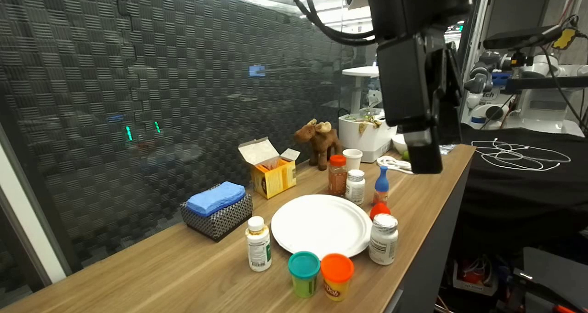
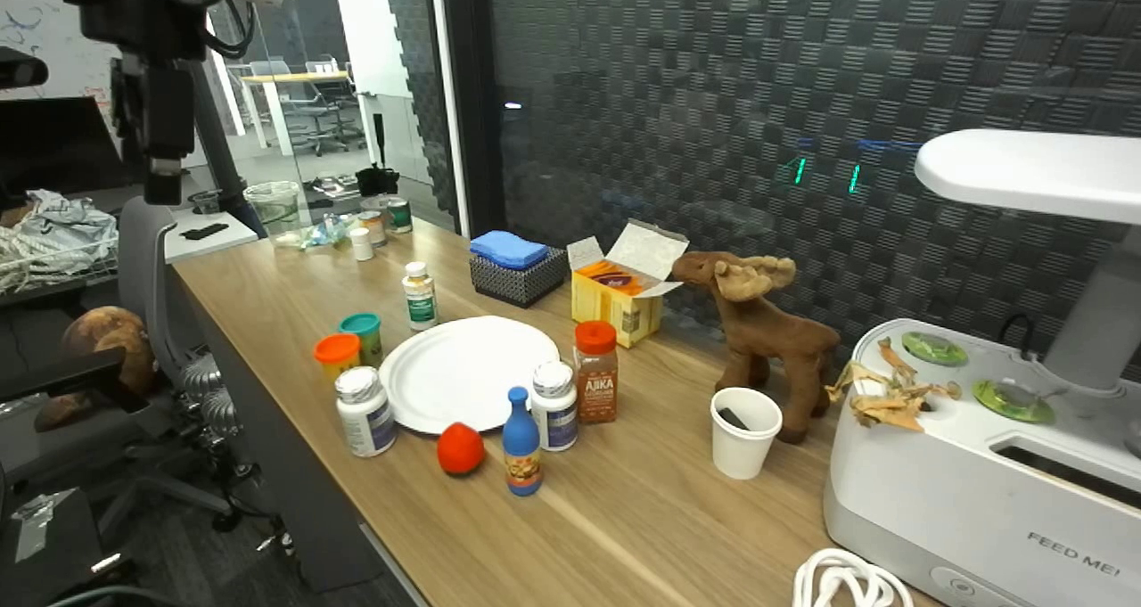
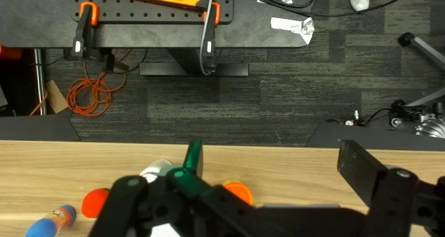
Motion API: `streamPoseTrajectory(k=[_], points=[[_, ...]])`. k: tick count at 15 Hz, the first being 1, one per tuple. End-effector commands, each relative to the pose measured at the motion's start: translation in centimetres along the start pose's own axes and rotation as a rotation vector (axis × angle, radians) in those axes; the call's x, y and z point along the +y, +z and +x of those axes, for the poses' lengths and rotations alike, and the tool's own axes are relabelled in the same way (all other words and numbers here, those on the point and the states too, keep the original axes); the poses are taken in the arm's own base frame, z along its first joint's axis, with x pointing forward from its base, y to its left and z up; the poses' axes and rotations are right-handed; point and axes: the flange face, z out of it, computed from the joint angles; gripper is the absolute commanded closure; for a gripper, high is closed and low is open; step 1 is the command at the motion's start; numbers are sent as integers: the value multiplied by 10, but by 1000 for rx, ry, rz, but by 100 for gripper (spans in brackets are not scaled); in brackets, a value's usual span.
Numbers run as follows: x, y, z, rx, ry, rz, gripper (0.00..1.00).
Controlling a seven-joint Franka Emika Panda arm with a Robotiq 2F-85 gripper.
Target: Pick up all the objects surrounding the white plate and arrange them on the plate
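The white plate point(image 1: 321, 225) lies on the wooden counter with nothing on it. Around it stand a white bottle with a green label point(image 1: 259, 251), a teal-capped tub point(image 1: 303, 276), an orange-capped tub point(image 1: 336, 278), a silver-capped white jar point(image 1: 382, 244), a red rounded object point(image 2: 460, 449), a blue bottle point(image 2: 521, 447), another white jar point(image 2: 554, 409) and a red-capped spice jar point(image 2: 596, 380). My gripper point(image 3: 273, 162) is open and empty, high above the counter's front side. In the wrist view its left finger partly hides the silver-capped white jar.
A blue cloth on a dark box point(image 1: 218, 212), a yellow carton point(image 1: 275, 177) and a toy moose point(image 2: 767, 331) stand along the back wall. A paper cup point(image 2: 744, 442) and a white planter point(image 2: 963, 491) stand farther along. The counter's front edge point(image 3: 264, 146) drops to the floor.
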Motion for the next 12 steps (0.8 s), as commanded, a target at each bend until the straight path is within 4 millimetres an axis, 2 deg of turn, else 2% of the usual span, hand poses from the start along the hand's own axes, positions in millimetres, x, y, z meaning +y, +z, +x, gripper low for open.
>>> streamPoseTrajectory(k=[1,3,5,10,12], points=[[1,1,5,6,-3,-8,0],[4,1,24,23,2,-10,0],[8,2,52,53,14,-36,0],[21,14,138,204,56,-26,0],[19,22,165,233,61,5,0]])
